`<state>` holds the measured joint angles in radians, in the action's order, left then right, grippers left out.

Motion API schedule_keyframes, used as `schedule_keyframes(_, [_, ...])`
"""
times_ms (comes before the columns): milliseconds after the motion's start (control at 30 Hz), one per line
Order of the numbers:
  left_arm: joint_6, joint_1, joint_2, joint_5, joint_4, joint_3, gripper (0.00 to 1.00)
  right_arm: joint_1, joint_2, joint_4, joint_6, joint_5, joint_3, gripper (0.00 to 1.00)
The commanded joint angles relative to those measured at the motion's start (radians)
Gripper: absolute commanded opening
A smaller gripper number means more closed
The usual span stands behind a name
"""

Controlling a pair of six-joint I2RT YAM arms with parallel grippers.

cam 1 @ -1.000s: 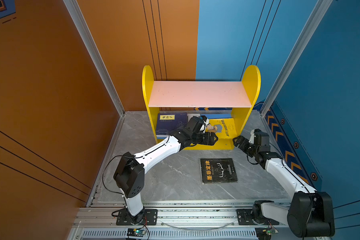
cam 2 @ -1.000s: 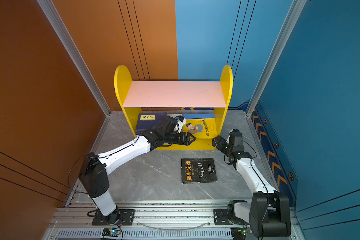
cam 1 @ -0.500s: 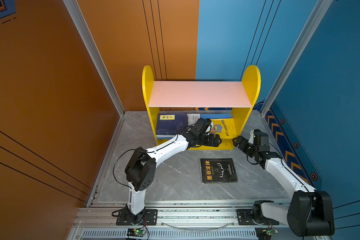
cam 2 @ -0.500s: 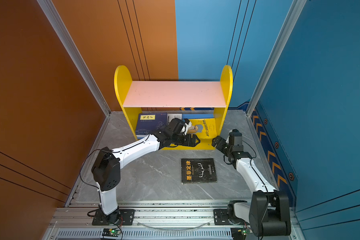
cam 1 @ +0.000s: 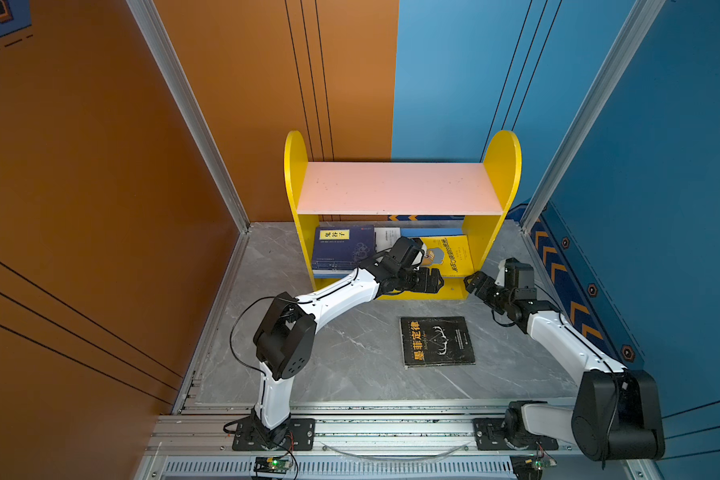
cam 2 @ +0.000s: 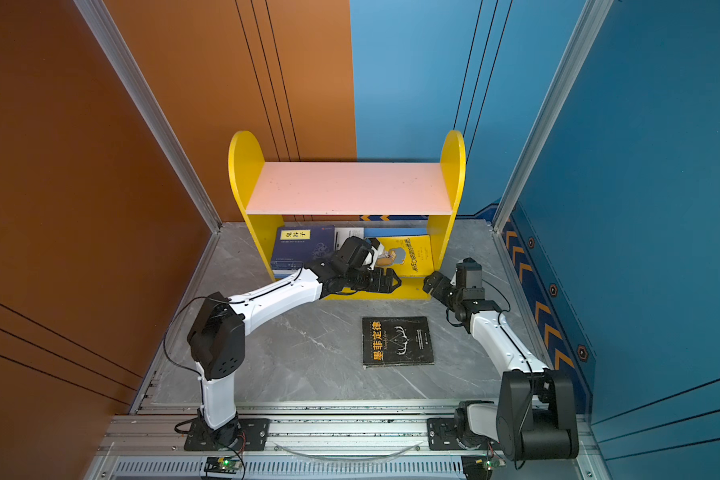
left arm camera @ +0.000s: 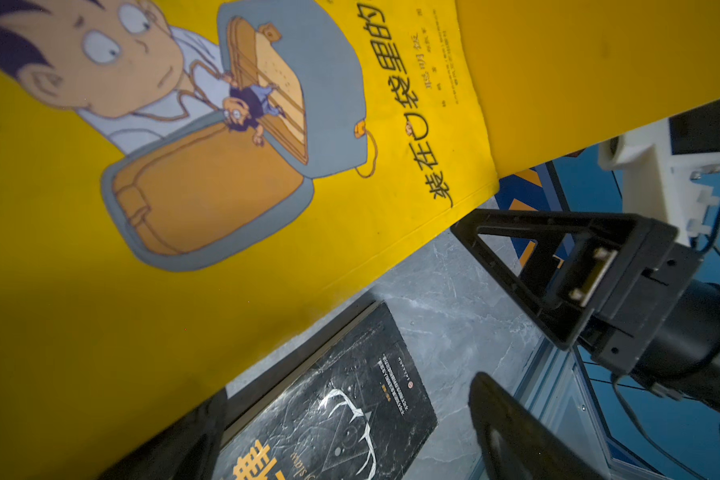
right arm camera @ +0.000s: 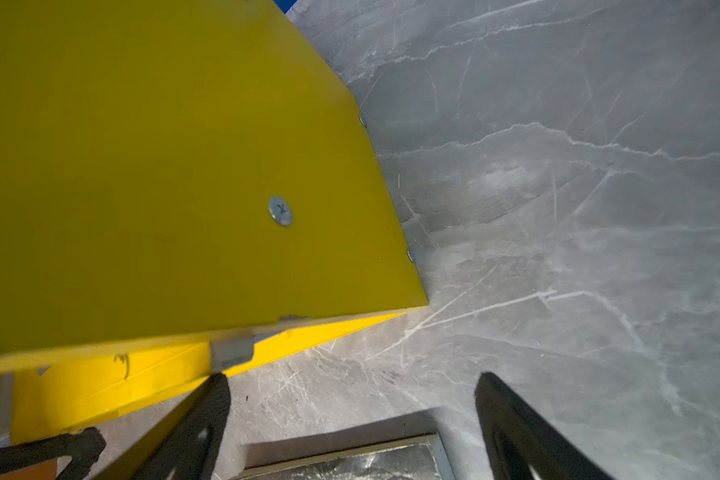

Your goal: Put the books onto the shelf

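Note:
The shelf [cam 1: 400, 187] [cam 2: 350, 187] stands at the back, its pink upper board bare. On its lower board lie a navy book [cam 1: 341, 245] [cam 2: 304, 245], a white book [cam 1: 387, 239] showing as a strip, and a yellow cartoon book [cam 1: 449, 255] [cam 2: 412, 253] [left arm camera: 225, 166]. A black book [cam 1: 437, 340] [cam 2: 398, 340] [left arm camera: 329, 415] [right arm camera: 350, 461] lies flat on the floor in front. My left gripper [cam 1: 433, 280] [cam 2: 391, 280] [left arm camera: 350, 390] is open and empty at the yellow book's front edge. My right gripper [cam 1: 472, 284] [cam 2: 431, 284] [right arm camera: 352, 380] is open and empty by the shelf's right side panel [right arm camera: 163, 187].
Grey marble floor [cam 1: 350, 353] surrounds the black book. Orange wall [cam 1: 100, 208] on the left, blue wall [cam 1: 661, 208] on the right, close to the right arm. An aluminium rail [cam 1: 391, 428] carries both arm bases at the front.
The left arm's elbow swung right and its gripper slid a little right along the shelf front, jaws widening slightly. The right arm and all books stayed put.

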<state>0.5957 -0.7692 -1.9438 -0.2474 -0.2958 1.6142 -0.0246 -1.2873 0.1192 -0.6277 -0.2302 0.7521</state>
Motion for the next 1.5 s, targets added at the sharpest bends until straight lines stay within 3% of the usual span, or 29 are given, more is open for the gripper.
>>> schedule_keyframes(0, [0.004,0.015,-0.021,0.002,0.022,0.039,0.92,0.000,-0.011,-0.021,-0.005,0.020,0.033,0.94])
schedule_keyframes(733, [0.007,0.038,-0.036,-0.014,0.032,0.072,0.92,0.009,-0.032,-0.019,-0.012,0.020,0.058,0.94])
schedule_keyframes(1267, [-0.008,0.073,-0.005,-0.010,0.039,0.050,0.92,0.009,0.145,0.087,0.000,0.050,0.016,0.94])
schedule_keyframes(1467, [-0.010,0.060,0.074,-0.017,0.066,-0.026,0.93,0.009,0.193,0.120,-0.003,0.055,-0.011,0.94])
